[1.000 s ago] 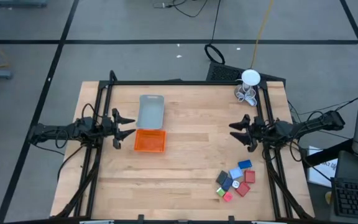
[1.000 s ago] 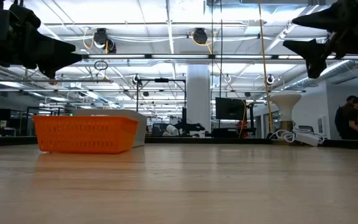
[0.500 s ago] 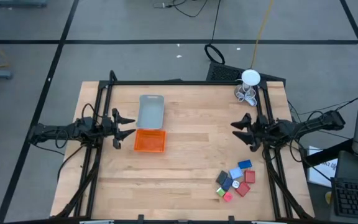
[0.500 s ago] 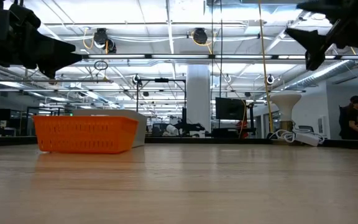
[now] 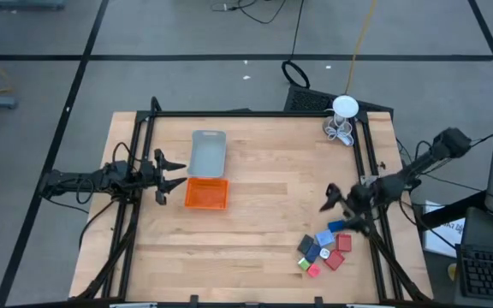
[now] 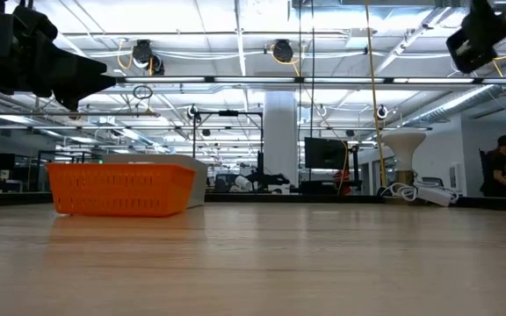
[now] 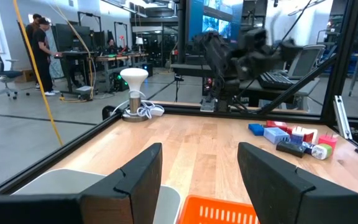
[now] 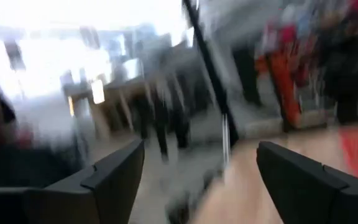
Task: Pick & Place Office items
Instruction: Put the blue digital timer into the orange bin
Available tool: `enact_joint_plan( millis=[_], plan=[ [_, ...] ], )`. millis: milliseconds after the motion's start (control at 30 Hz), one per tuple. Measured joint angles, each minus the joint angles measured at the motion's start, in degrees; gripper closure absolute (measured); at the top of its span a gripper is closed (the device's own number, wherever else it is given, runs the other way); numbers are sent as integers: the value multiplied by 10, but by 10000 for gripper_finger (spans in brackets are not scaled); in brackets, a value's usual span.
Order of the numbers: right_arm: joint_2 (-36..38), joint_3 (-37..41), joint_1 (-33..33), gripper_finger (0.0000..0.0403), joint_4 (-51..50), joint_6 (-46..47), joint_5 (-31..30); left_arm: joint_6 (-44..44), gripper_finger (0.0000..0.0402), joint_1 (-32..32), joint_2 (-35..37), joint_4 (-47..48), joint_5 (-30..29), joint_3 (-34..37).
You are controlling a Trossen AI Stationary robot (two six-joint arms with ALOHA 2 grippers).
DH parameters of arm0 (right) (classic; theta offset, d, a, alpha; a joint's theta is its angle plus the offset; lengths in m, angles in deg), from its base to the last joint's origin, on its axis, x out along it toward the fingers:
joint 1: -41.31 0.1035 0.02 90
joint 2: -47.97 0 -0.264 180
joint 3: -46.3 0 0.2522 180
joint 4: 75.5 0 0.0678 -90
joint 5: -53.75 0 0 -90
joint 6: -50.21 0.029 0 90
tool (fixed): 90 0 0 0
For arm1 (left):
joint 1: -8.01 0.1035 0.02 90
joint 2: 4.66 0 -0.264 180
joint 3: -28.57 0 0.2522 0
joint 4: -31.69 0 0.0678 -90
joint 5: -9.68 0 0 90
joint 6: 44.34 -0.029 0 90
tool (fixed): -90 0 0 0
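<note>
Right gripper [image 5: 330, 208] with fingers spread wide and empty, hanging above the table near its right edge, just beside the pile of office items [image 5: 324, 245] at the front-right corner; left gripper [image 5: 171, 176] parked with fingers apart at the left edge beside the trays. Best to pick an outer piece, centre over it, drop straight down. Orange tray [image 5: 206, 194] and grey tray [image 5: 208, 153] look empty.

Wooden table [image 5: 264, 214], black-framed. Lying on it: grey tray [image 5: 208, 154] touching orange tray [image 5: 206, 194] toward the left; white round stand with wire loops [image 5: 342, 118] far right; cluster of small coloured blocks [image 5: 324, 247] near right.
</note>
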Motion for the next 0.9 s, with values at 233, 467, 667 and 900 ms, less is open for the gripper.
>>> enact_joint_plan(
  millis=[233,467,667,900],
  plan=[
    [-100,-180,71,100,-340,-14,-124,0,188,0,0,1,0,0],
    [-164,-274,80,100,-666,79,-154,0,188,0,0,0,1,0],
    [-196,-276,80,101,-825,275,-11,0,188,0,0,0,1,0],
    [-201,-277,86,101,-895,526,205,0,188,0,0,0,1,0]
  ],
)
